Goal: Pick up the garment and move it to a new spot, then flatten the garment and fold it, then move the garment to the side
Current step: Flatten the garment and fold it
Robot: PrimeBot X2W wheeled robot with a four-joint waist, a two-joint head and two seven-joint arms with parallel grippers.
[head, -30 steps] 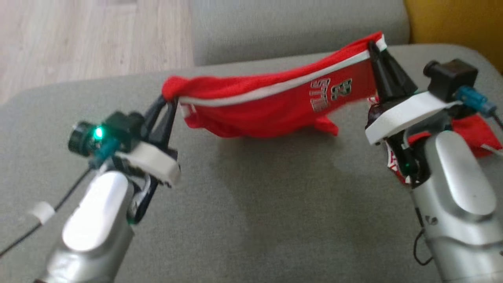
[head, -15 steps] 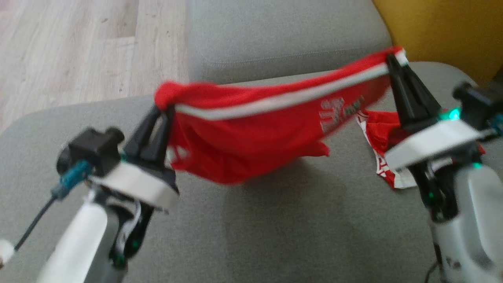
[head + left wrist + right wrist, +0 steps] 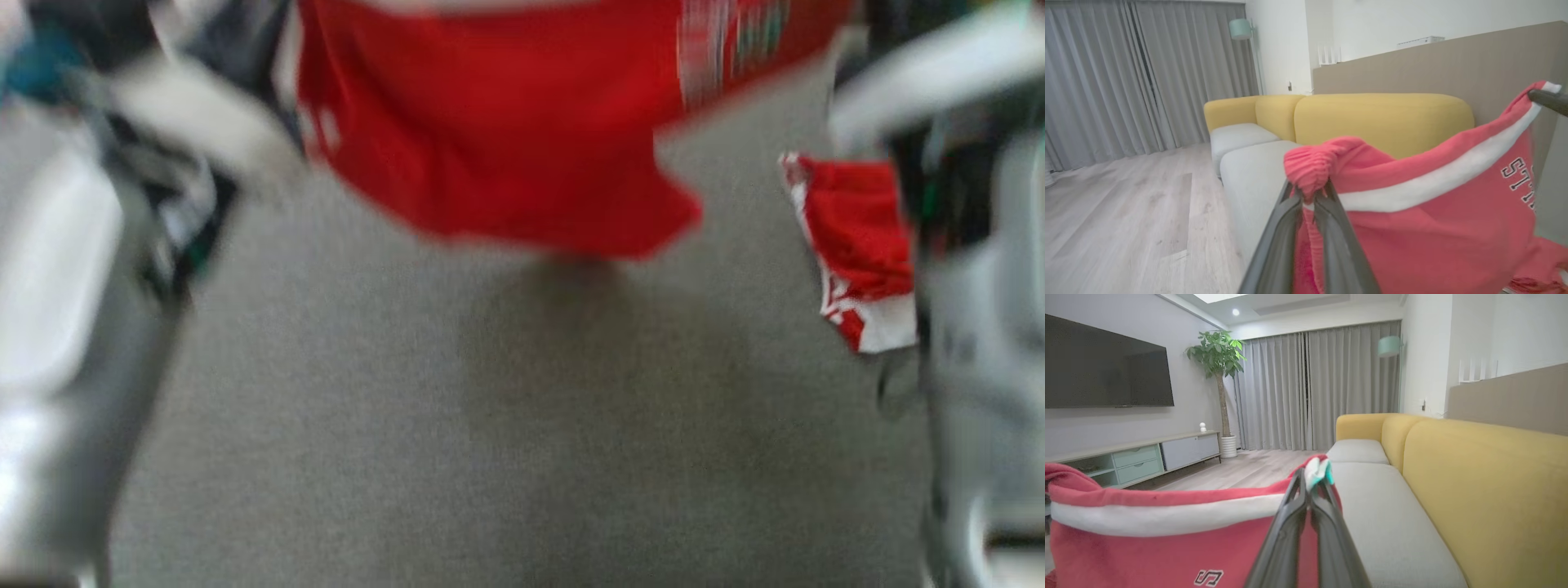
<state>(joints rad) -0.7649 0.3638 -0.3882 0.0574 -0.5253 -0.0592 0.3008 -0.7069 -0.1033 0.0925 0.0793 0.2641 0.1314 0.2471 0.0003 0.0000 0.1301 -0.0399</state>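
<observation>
- The grey sofa seat (image 3: 522, 425) spreads across the lower head view, heavily blurred. A soft shadow sits on it beneath the cloth, and its edges fade into the grey.
- The garment (image 3: 506, 122) is red and hangs in the air above that seat, touching nothing below. In the head view its top is cut off by the upper edge and its outline is smeared.
- A white band (image 3: 1437, 183) runs along its upper edge and the red body sags beneath it.
- Its long axis runs pincer to pincer, left to right across the seat. In the left wrist view the band climbs toward the far end.
- A smaller red piece (image 3: 857, 237) with a white hem shows beside the right arm. I cannot tell whether it joins the rest.
- The left pincer (image 3: 1308, 192) is closed tight on a bunched red end.
- The right pincer (image 3: 1310, 486) is pressed together on a white-edged corner.
- Dark lettering (image 3: 1521, 179) is partly cut off; "ST" is all that reads. In the head view it is only streaks.
</observation>
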